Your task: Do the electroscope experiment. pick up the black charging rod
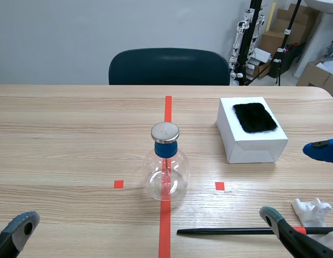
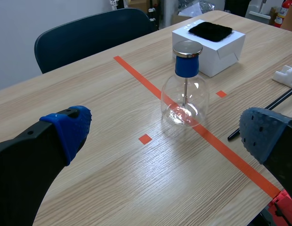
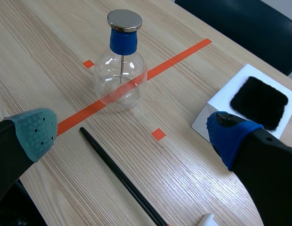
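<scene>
Black charging rod (image 1: 225, 231): where do we log it? (Operator)

We log it lying flat on the table (image 1: 64, 140), on the robot's side. One end is just beside the centre tape line (image 1: 168, 107) and the shaft runs off to the right. It is apart from the electroscope flask (image 1: 166, 174), which stands upright on that line, farther from the robot. (Inspector)

Status of the right gripper (image 3: 131, 133)? (Operator)

Jaws spread wide, gripping nothing. In its wrist view we see the rod on the table ahead of it, passing between the two fingers; neither pad touches it. (Inspector)

And the left gripper (image 2: 165, 131)? (Operator)

Likewise spread wide with nothing gripped, low on the left side, well apart from the rod. The flask stands ahead of it. (Inspector)

Flask details? (Operator)

Clear round glass, blue stopper (image 1: 166, 149), flat metal disc (image 1: 165, 131) on top, thin metal stem (image 3: 121, 69) hanging inside. (Inspector)

Surroundings? (Operator)

A white box (image 1: 252, 150) stands beyond the rod on the right, with a black pad (image 1: 254, 117) lying on its lid. A small white object (image 1: 312, 210) sits near the rod's right end; we cannot tell what it is. A dark chair (image 1: 169, 67) stands at the table's far edge. (Inspector)
</scene>
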Tool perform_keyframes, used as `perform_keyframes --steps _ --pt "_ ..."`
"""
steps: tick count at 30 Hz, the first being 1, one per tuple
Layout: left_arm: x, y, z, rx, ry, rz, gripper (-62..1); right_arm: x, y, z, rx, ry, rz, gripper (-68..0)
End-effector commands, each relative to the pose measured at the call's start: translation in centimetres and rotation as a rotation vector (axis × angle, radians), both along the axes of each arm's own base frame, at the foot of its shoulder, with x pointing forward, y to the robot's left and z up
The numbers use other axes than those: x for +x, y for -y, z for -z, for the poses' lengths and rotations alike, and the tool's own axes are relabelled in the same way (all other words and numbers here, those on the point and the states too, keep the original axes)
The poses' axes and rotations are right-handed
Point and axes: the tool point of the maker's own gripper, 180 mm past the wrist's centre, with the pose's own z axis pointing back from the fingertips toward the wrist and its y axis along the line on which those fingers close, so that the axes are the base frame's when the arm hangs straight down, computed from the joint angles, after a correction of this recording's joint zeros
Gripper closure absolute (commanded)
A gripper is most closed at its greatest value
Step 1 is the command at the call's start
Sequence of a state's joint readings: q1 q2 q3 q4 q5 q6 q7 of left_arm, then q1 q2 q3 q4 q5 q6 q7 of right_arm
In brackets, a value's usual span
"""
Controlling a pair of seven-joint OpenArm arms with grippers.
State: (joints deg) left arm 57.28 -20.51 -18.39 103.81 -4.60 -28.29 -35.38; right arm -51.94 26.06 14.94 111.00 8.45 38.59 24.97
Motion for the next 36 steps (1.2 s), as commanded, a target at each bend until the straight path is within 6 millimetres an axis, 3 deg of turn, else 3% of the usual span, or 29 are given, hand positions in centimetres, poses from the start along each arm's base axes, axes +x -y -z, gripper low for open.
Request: perform_keyframes --steps 1,24,36 --pt "0.1 0.1 -0.4 -0.022 0.015 0.002 -62.3 0.5 -0.1 -1.2 0.017 0.040 -0.004 -67.9" --pt "0.1 0.1 -0.4 -0.022 0.015 0.002 -62.3 0.6 0.0 -1.1 0.008 0.038 -0.006 -67.9" --pt "1.6 0.1 -1.5 -0.021 0.085 0.003 -62.3 2.1 1.6 1.3 -0.348 0.017 -0.069 -67.9"
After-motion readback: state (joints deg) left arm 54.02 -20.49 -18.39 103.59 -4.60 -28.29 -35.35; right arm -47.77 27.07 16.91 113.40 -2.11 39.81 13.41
